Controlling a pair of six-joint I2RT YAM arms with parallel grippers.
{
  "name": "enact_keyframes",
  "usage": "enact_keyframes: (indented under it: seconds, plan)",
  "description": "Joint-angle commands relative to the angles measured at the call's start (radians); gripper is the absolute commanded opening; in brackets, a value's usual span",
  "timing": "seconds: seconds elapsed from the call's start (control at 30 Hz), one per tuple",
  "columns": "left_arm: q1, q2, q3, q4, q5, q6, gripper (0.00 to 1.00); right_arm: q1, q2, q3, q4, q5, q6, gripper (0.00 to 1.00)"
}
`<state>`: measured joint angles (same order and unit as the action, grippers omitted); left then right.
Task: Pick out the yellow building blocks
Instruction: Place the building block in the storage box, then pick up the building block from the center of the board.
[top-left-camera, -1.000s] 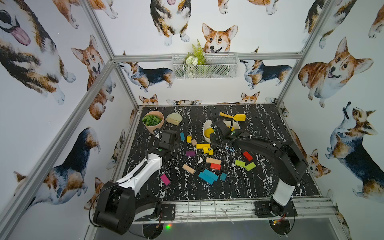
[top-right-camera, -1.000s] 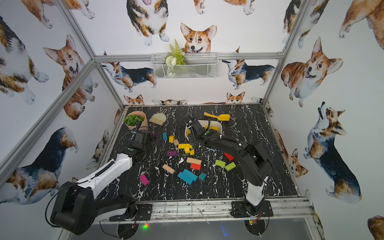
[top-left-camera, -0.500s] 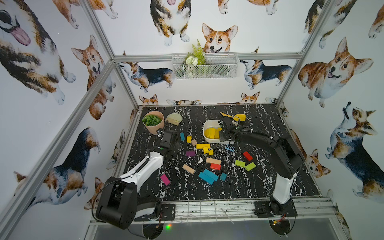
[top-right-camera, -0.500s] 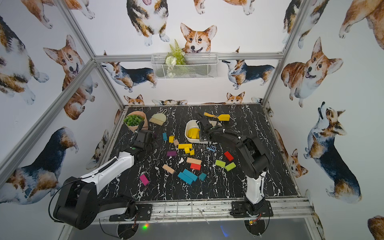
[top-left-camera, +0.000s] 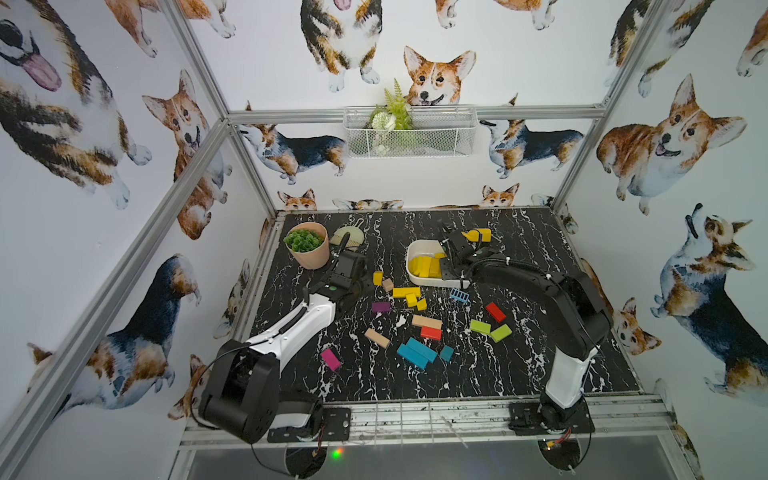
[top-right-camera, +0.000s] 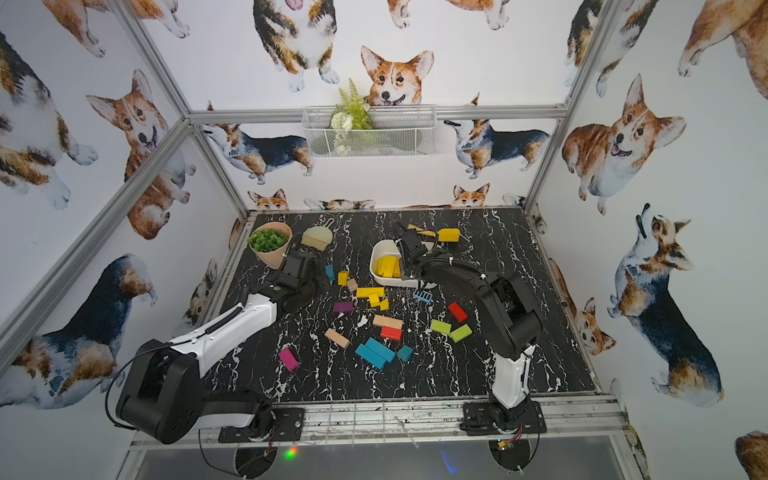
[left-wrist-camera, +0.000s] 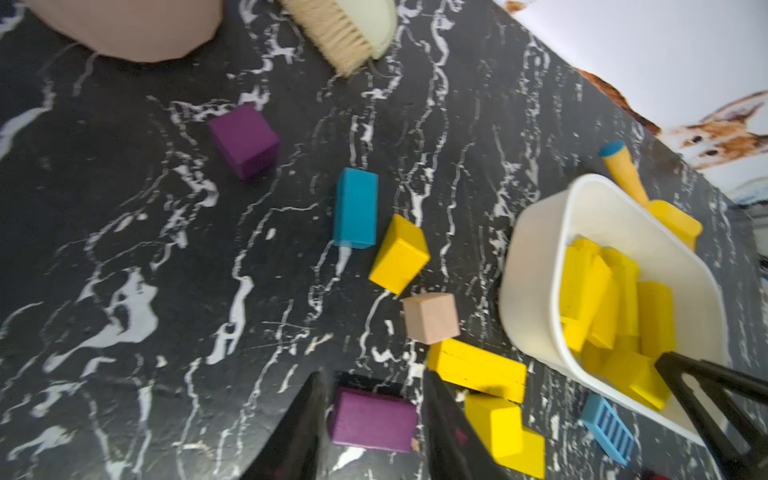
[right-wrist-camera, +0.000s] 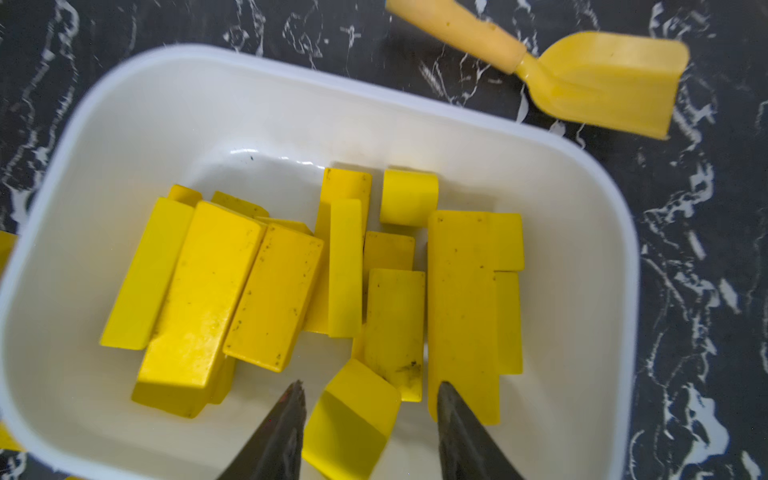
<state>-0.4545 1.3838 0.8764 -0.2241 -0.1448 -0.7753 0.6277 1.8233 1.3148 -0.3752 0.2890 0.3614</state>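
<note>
Hovering over the tub (right-wrist-camera: 166, 104), the right gripper (right-wrist-camera: 370, 386) holds its jaws apart above yellow blocks (right-wrist-camera: 274, 291) piled inside. Four loose blocks (top-left-camera: 406, 292) lie on the table (top-left-camera: 519, 374) beside the tub, near the left gripper (left-wrist-camera: 372, 374), whose jaws stand apart, empty, over a purple block (left-wrist-camera: 374, 419).

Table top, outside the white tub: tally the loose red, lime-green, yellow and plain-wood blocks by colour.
Red wooden blocks: 2
Lime-green wooden blocks: 2
Yellow wooden blocks: 4
Plain tan wooden blocks: 3
Total: 11
</note>
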Motion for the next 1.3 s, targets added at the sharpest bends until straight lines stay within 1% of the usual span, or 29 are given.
enact_keyframes:
  seconds: [0.0, 0.2, 0.3, 0.4, 0.5, 0.57, 0.93, 1.13, 1.27]
  plan:
    - [-0.083, 0.043, 0.062, -0.026, -0.002, 0.031, 0.46, -0.001, -0.081, -0.031, 0.014, 0.014, -0.022, 0.55]
    - [-0.247, 0.170, 0.150, -0.124, -0.046, 0.023, 0.51, -0.001, -0.247, -0.197, 0.128, -0.031, -0.007, 0.55]
    - [-0.298, 0.238, 0.182, -0.171, -0.053, 0.011, 0.52, 0.000, -0.310, -0.273, 0.145, -0.032, 0.015, 0.55]
    - [-0.329, 0.295, 0.206, -0.190, -0.041, 0.005, 0.54, -0.002, -0.363, -0.330, 0.148, -0.027, 0.034, 0.55]
    - [-0.344, 0.355, 0.234, -0.185, -0.018, 0.001, 0.54, -0.001, -0.401, -0.378, 0.162, -0.022, 0.047, 0.55]
    - [-0.350, 0.389, 0.255, -0.183, -0.023, -0.003, 0.54, -0.001, -0.414, -0.395, 0.162, -0.021, 0.048, 0.54]
    - [-0.349, 0.511, 0.408, -0.234, -0.156, -0.040, 0.55, -0.002, -0.447, -0.414, 0.146, -0.021, 0.045, 0.54]
    - [-0.349, 0.539, 0.422, -0.256, -0.194, -0.070, 0.55, -0.002, -0.459, -0.426, 0.142, -0.019, 0.053, 0.54]
    - [-0.349, 0.549, 0.400, -0.231, -0.179, -0.099, 0.53, -0.001, -0.469, -0.433, 0.142, -0.016, 0.050, 0.53]
